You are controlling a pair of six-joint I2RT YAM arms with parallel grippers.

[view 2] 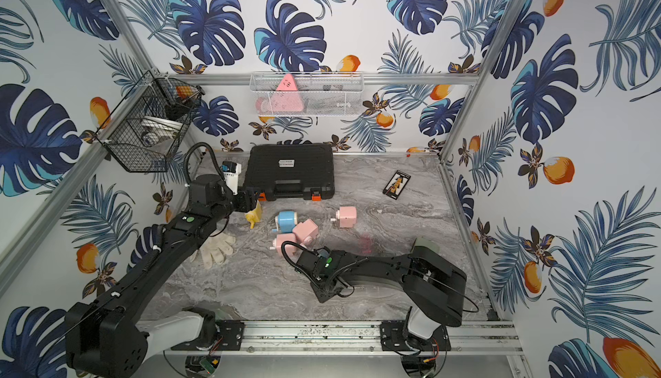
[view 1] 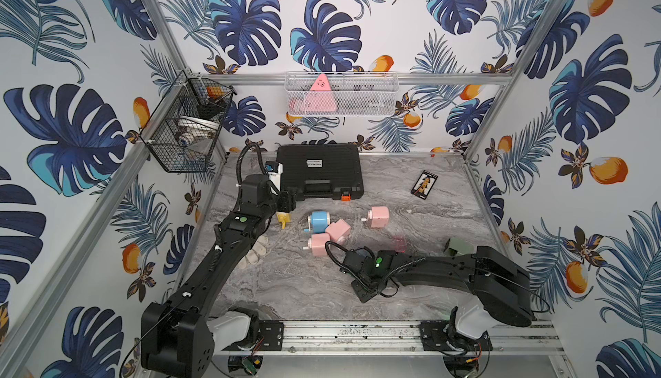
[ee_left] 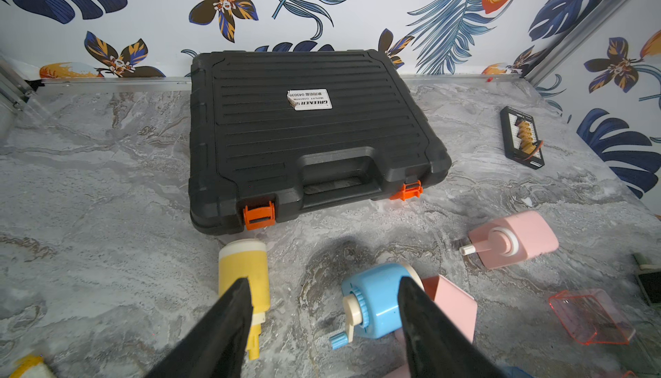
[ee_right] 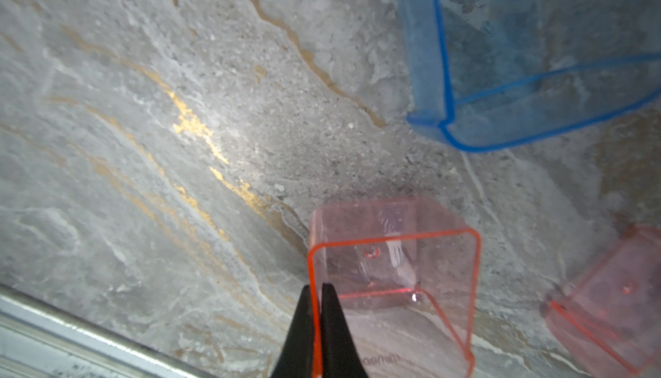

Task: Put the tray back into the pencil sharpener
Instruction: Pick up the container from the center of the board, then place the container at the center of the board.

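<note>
In the right wrist view my right gripper (ee_right: 316, 286) is shut on one side wall of a clear pink tray (ee_right: 393, 269), just above the marble table. In both top views the right wrist hides that grip. Three pink pencil sharpeners lie mid-table: two (view 1: 338, 231) (view 1: 319, 244) next to a blue one (view 1: 319, 221), the third (view 1: 378, 216) apart to the right. My left gripper (ee_left: 323, 286) is open above the table, a yellow sharpener (ee_left: 246, 272) beside one finger and the blue sharpener (ee_left: 379, 301) beside the other.
A clear blue tray (ee_right: 518, 72) and another pink tray (ee_right: 608, 304) lie near the held one. A black tool case (view 1: 319, 170) stands at the back, a black connector card (view 1: 424, 182) back right, a white glove (view 1: 255, 251) at the left and a green sharpener (view 1: 459, 245) at the right.
</note>
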